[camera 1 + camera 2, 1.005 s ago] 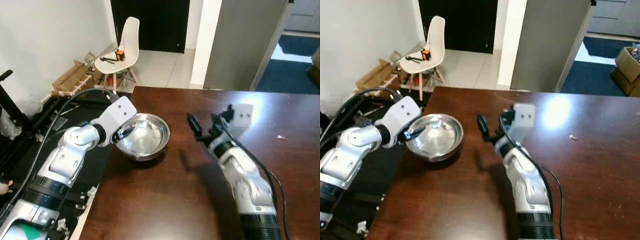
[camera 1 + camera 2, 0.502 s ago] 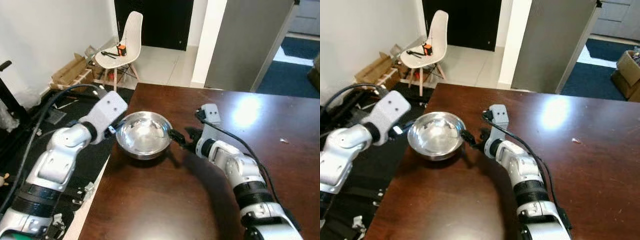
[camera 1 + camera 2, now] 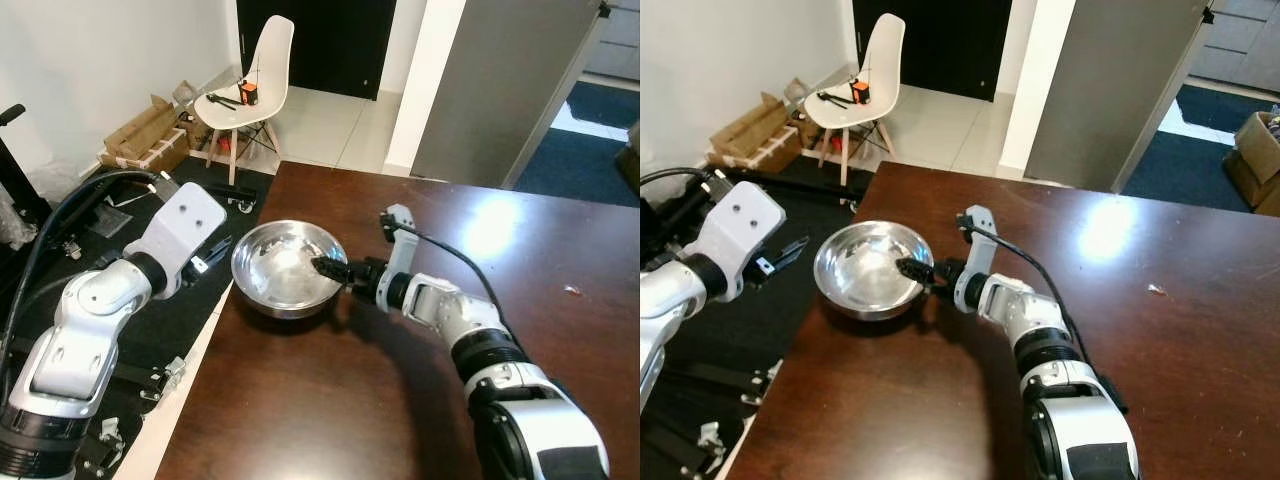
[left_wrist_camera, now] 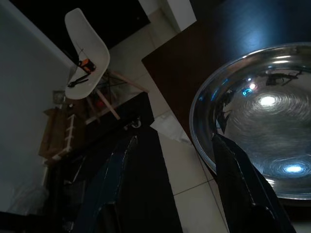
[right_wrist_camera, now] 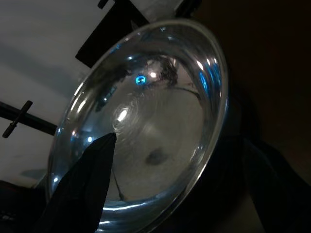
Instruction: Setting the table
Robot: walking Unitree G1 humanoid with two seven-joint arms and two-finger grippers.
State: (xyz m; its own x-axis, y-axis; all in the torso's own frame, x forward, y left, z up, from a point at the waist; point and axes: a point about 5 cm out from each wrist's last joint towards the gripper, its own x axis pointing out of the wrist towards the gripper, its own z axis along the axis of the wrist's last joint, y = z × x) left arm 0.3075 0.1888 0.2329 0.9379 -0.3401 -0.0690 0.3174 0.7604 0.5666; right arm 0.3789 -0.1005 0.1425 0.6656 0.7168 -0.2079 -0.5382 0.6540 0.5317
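Note:
A shiny steel bowl (image 3: 287,268) stands on the dark wooden table (image 3: 430,400), close to its left edge. My right gripper (image 3: 332,270) is at the bowl's right rim, open. In the right wrist view one finger (image 5: 82,189) lies inside the bowl (image 5: 155,121) and the other is outside, with the rim between them. My left gripper (image 3: 213,252) hangs open just off the table's left edge, a little apart from the bowl. Its two fingers (image 4: 112,189) have only floor between them, and the bowl's rim (image 4: 204,145) lies beside one of them.
A black mat (image 3: 190,320) covers the floor left of the table. Farther back stand a white chair (image 3: 262,60) with tools on its seat and cardboard boxes (image 3: 140,135). A grey wall (image 3: 500,80) rises behind the table. A small crumb (image 3: 570,291) lies at the right.
My left gripper has let go of the bowl's rim and drawn back to the left. My right gripper has reached left and put a finger over the bowl's right rim. The camera shifted.

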